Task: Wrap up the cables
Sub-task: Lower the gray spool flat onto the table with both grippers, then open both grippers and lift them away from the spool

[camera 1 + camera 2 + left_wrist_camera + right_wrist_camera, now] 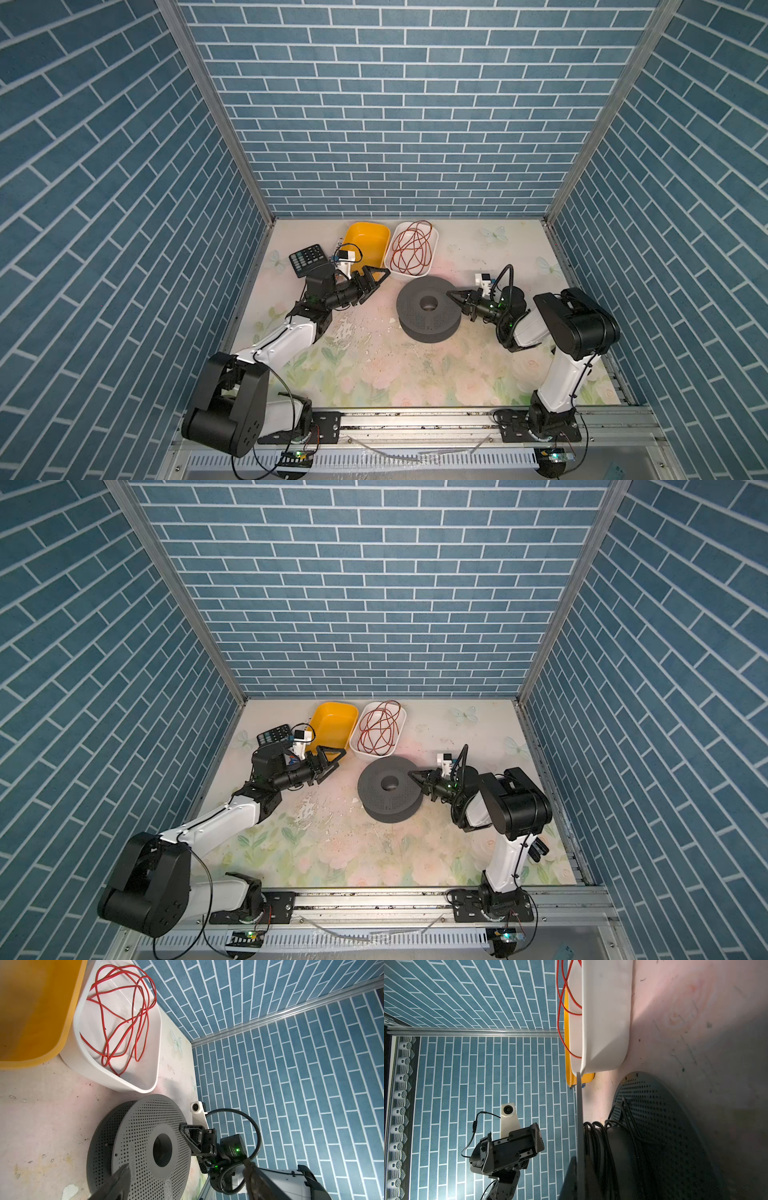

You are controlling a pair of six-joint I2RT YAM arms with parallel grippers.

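Observation:
A grey perforated spool lies flat mid-table. The cables show only in the right wrist view, as black cord wound round the spool's core between its two flanges. My right gripper is shut on the rim of the spool's top flange, one finger on each side of it. The left wrist view shows it at the flange's edge too, right gripper. My left gripper hovers left of the spool, open wide and holding nothing.
A yellow bin and a white bin stand at the back; the white one holds a loose red wire. A black calculator lies at the back left, behind the left arm.

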